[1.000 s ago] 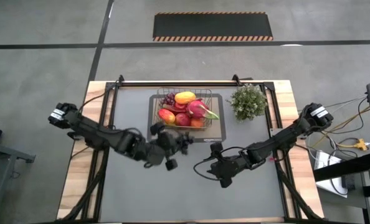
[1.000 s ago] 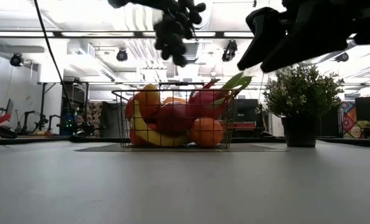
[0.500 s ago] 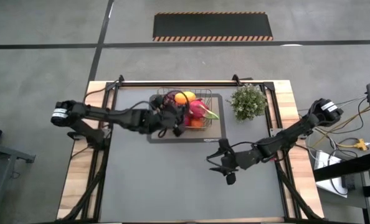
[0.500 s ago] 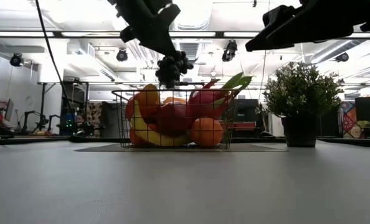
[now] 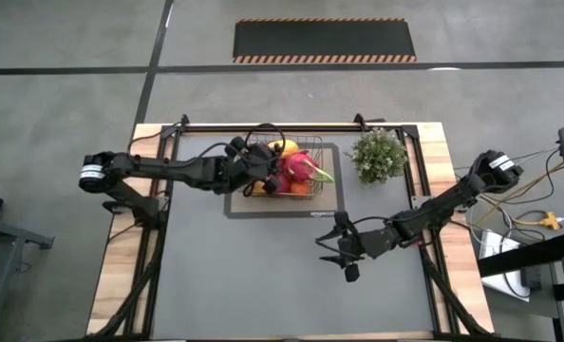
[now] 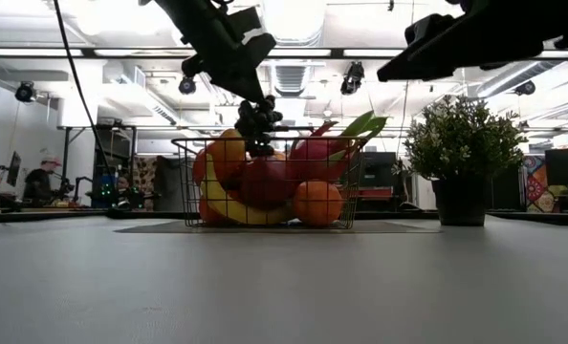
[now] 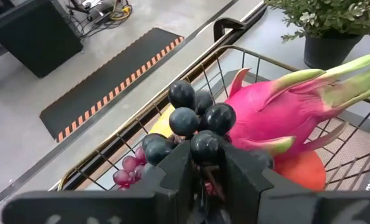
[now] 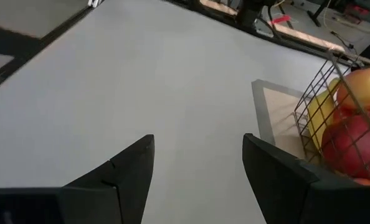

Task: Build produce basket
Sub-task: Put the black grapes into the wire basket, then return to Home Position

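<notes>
Now, starting at the left of the table, the left arm reaches in across the mat toward the basket [image 5: 284, 168], and the left gripper [image 7: 205, 163] hangs over the basket's left part with its fingers [image 7: 175, 168] clamped together on a bunch of dark grapes [image 7: 197, 121]. In the low view the grapes [image 6: 257, 122] dangle from the gripper right at the level of the basket's top rim, above the fruit already inside.

The basket [image 6: 265, 182] stands on a flat grey tray [image 5: 329, 204] near the far edge of the table, roughly in the middle. Inside it lie a yellow banana [image 6: 229, 212], a red apple [image 6: 265, 183], an orange [image 6: 317, 203], a yellow-orange mango [image 6: 225, 153], and a pink dragon fruit [image 7: 278, 121] with green tips, which sits just beside the held grapes. A second, paler purple cluster [image 7: 130, 169] shows low in the basket below the gripper.

Right of the basket, a small potted plant [image 5: 378, 156] stands on the table, apart from the tray.

Further right, the right arm stretches in from the table's right edge. The right gripper [image 5: 343, 249] hovers above bare mat nearer the front, well apart from the basket, its fingers [image 8: 126, 171] spread apart with nothing between them.
</notes>
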You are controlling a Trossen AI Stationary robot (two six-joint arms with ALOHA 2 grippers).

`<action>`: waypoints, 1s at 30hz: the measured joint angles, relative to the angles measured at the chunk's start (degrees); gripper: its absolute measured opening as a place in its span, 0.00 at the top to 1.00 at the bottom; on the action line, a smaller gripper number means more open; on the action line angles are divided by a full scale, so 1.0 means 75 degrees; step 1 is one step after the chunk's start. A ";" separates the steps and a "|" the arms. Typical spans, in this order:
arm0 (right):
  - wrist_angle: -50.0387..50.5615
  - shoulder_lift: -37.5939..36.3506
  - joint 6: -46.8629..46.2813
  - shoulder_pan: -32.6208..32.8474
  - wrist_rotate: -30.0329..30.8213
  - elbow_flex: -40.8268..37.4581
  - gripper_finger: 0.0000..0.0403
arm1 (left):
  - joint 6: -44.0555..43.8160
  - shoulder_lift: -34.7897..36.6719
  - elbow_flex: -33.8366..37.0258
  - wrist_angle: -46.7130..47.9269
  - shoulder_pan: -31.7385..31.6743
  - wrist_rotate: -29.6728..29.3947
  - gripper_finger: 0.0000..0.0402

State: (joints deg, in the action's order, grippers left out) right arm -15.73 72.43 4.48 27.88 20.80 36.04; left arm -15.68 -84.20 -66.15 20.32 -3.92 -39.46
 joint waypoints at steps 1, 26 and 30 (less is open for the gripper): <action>-0.0009 0.0024 -0.0001 0.0000 0.0000 -0.0019 0.43 | 0.0000 0.0000 0.0000 -0.0001 0.0000 0.0000 0.84; -0.2215 0.0097 0.1354 -0.0020 -0.0199 -0.1312 0.43 | 0.0254 0.1592 0.1263 0.0255 0.3644 0.0793 0.62; -0.4135 0.0072 0.2509 -0.0256 -0.0670 -0.1838 0.43 | 0.2648 0.2096 0.2600 -0.2464 0.4669 0.1269 0.62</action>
State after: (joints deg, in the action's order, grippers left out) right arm -46.74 72.97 23.29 25.96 15.77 22.26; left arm 4.18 -68.48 -46.65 1.84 31.09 -29.94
